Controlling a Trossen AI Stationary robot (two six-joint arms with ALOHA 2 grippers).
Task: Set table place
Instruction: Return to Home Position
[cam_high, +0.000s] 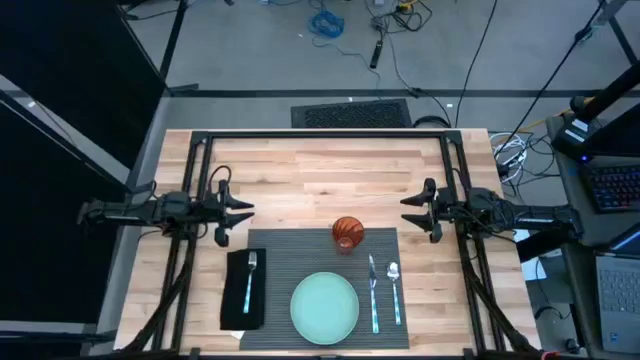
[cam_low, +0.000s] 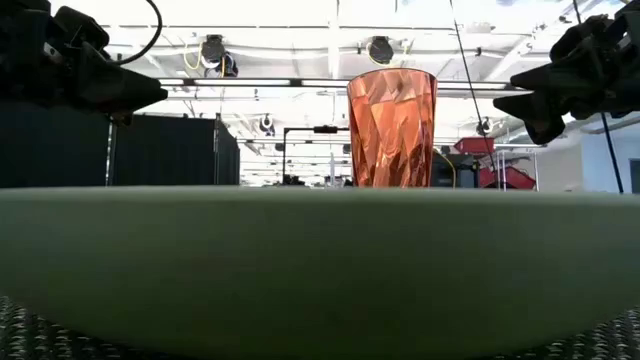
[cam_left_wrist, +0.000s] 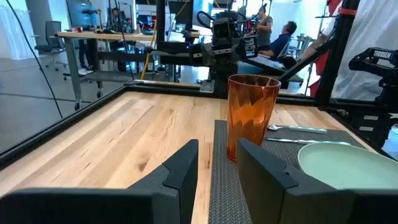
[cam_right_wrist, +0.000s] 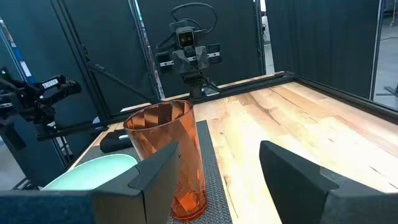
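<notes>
Placemat (cam_high: 290, 255), dark grey (fine ribs), green plate (cam_high: 325, 307) on it

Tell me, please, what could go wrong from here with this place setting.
1. The tall faceted orange-brown glass stands at the far edge of the ribbed dark grey placemat, roughly between the open left claw and the open right claw. A low inward sweep might tip it.
2. The blue-handled knife and spoon lie close together, so a nudge could cross them.
</notes>
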